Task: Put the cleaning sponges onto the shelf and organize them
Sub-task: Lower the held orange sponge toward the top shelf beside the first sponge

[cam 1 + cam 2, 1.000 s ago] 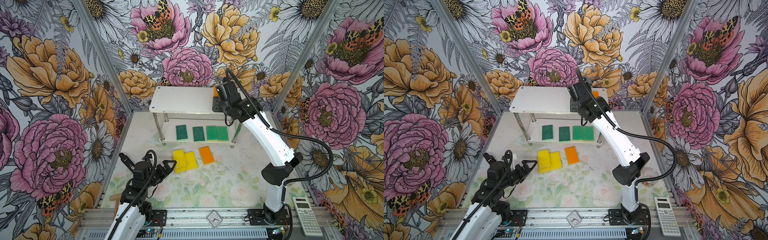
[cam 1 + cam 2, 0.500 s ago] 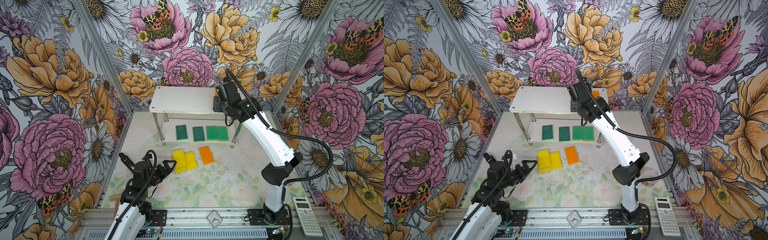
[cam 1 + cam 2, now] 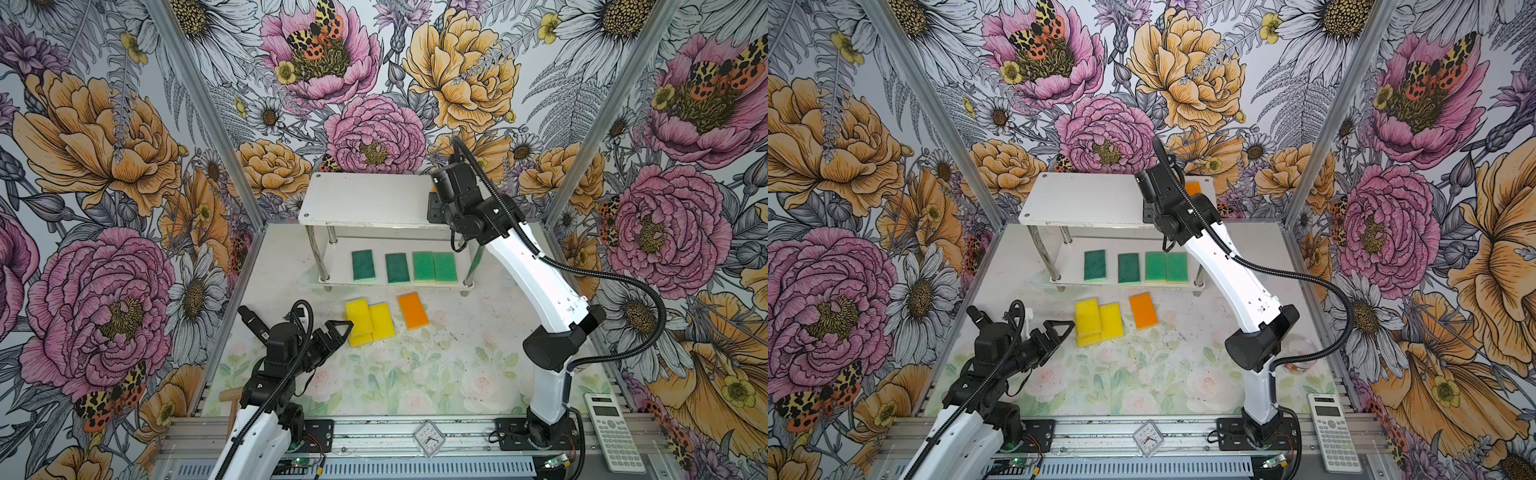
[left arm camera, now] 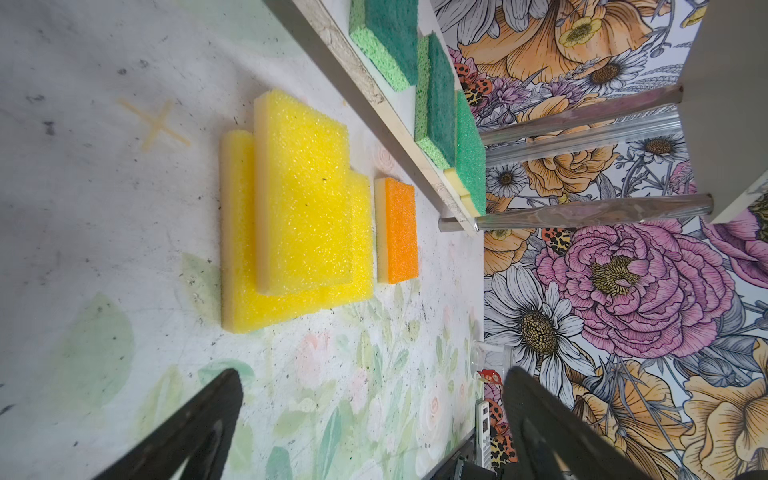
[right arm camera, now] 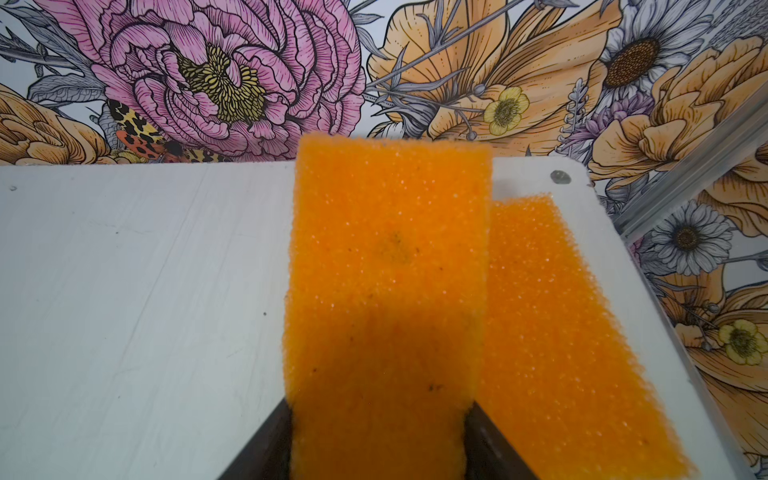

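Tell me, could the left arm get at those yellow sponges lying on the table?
Probably yes: its open pincer points at the yellow sponges, close by, with only bare table between.

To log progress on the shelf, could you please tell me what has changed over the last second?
Nothing visibly changed. The right hand still holds an orange sponge over the shelf's top board, beside a second orange sponge lying there. The left hand stays open near the yellow sponges; the green sponges remain on the lower board.
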Controlling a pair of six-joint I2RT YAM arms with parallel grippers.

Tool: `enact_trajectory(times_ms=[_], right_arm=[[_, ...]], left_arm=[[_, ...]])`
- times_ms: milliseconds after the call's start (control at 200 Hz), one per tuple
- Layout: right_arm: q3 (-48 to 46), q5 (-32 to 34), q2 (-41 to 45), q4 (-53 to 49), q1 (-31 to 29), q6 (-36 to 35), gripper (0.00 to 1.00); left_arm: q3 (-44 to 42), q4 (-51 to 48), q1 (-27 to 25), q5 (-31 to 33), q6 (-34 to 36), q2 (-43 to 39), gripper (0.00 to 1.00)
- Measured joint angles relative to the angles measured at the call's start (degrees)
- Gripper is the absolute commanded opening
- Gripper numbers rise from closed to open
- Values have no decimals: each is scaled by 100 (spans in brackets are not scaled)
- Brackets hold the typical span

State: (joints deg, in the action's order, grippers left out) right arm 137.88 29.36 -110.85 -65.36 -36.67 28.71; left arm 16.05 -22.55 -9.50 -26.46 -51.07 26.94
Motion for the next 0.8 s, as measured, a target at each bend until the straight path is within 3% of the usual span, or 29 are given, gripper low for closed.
enact_trajectory(times_ms=[260, 801], right_arm=[[-22, -4, 0, 0, 0, -4, 67], [-85, -4, 26, 50, 0, -13, 69]], left_arm=[[0, 0, 0, 0, 0, 0, 99], [0, 0, 0, 0, 0, 0, 99]])
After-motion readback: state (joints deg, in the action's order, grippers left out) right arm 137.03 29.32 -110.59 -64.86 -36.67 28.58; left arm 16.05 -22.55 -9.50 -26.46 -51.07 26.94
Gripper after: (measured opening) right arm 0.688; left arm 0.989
